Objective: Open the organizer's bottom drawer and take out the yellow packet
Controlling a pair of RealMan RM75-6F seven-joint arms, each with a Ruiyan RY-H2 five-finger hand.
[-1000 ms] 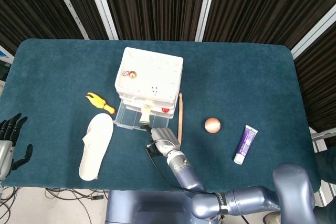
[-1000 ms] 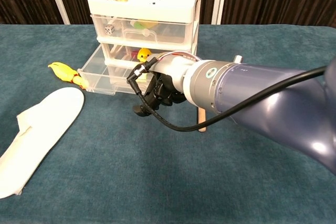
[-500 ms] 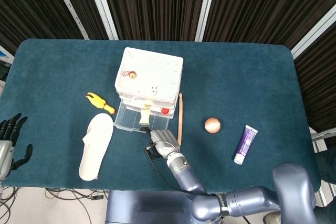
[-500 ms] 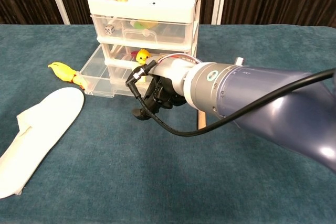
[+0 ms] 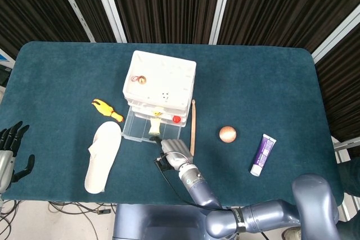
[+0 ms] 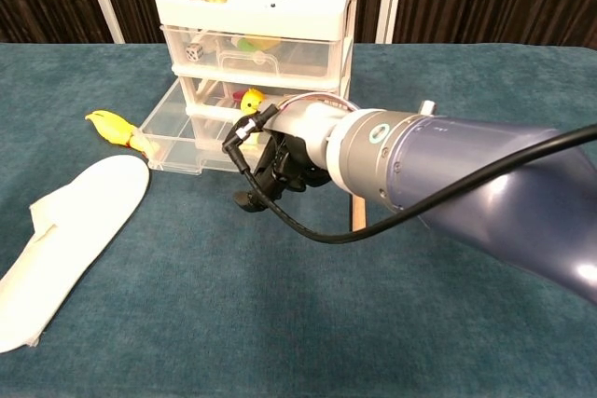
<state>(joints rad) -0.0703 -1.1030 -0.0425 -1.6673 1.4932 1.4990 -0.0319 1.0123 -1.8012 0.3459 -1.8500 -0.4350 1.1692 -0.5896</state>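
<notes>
we see the bottom drawer (image 5: 151, 128) already pulled out at frame centre. our right robot hand (image 6: 280, 167) sits at its front; we cannot tell whether it grips the yellow packet (image 5: 156, 126) yet, which remains to lift out.

Staged test bay or lab, not a home. Evidence: worktop (image 5: 270, 77) covered in teal felt, backed by dark slatted panels (image 5: 163, 4) with pale uprights (image 5: 220, 4); loose cables (image 5: 73, 209) on a bare floor below the front edge; unrelated odd items spread around.
</notes>
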